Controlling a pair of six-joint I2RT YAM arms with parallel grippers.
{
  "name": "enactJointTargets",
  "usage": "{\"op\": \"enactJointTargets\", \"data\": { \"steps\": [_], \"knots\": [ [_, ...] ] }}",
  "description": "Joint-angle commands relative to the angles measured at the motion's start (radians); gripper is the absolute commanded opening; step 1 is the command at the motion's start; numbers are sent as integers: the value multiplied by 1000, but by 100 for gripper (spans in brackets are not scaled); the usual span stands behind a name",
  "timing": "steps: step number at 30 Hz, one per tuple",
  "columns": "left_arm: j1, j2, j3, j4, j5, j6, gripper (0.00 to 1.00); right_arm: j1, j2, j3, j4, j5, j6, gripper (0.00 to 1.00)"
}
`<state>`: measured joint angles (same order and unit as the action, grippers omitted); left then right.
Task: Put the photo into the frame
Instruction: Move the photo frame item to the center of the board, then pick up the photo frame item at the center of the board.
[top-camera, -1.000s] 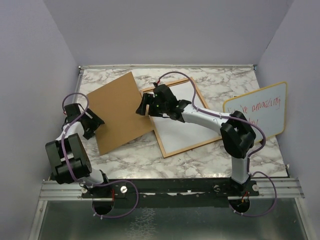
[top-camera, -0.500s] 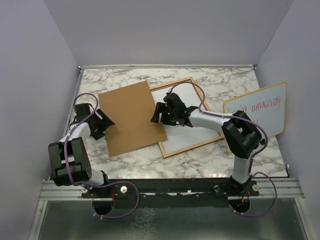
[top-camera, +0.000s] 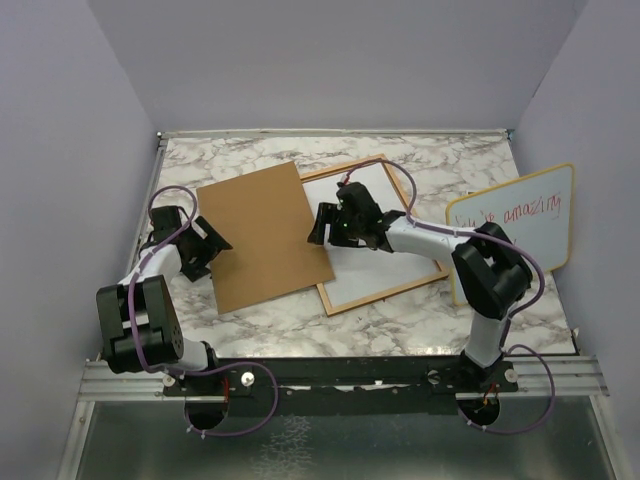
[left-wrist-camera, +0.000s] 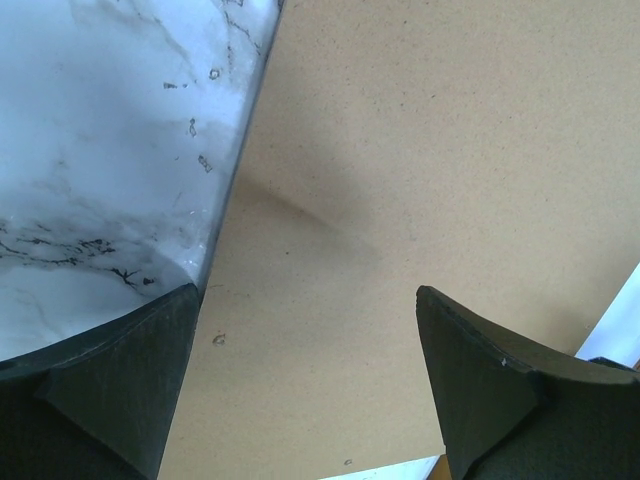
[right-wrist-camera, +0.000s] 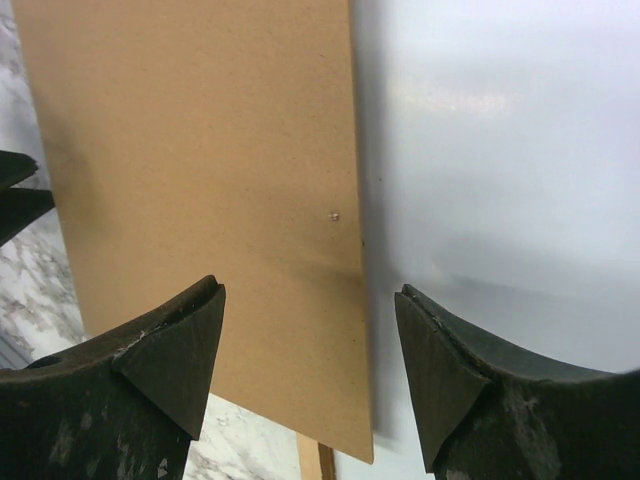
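Back board (top-camera: 265, 235): flat rectangular brown fibre sheet, matte, faintly speckled. It lies skewed, left of centre, and its right part overlaps the frame.
Frame (top-camera: 386, 293): thin orange-brown wooden rim, flat at centre. Inside the rim is a smooth, glossy white panel (top-camera: 385, 265).
Left pincer (top-camera: 207, 245): jaws wide apart at the board's left edge, above marble and board, holding nothing.
Right pincer (top-camera: 322, 226): jaws spread across the board's right edge, one finger over the board and the other over the white panel. It grips nothing.
Surface (top-camera: 430, 165): white marble with grey veins.
Whiteboard (top-camera: 520, 225): yellow rim, red handwriting, propped at the right, just beside the frame.
Obstruction: the board covers the frame's left portion.
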<state>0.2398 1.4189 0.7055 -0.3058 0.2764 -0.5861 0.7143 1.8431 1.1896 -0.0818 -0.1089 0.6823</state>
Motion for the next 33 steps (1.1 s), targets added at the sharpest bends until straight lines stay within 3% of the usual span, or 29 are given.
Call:
{"op": "enactJointTargets", "data": {
  "steps": [1, 17, 21, 25, 33],
  "knots": [
    [-8, -11, -24, -88, -34, 6, 91, -4, 48, 18, -18, -21, -2, 72],
    [-25, 6, -44, -44, 56, 8, 86, -4, 56, -7, 133, -335, 4, 67],
    [-25, 2, -46, -42, 56, 5, 86, -11, 13, -46, 179, -368, 85, 60],
    [-25, -3, -48, -40, 58, 3, 85, -24, -23, -125, 338, -463, 194, 55],
    [-27, -1, -56, -21, 78, -7, 85, -24, -40, -152, 464, -581, 251, 57]
  ]
}}
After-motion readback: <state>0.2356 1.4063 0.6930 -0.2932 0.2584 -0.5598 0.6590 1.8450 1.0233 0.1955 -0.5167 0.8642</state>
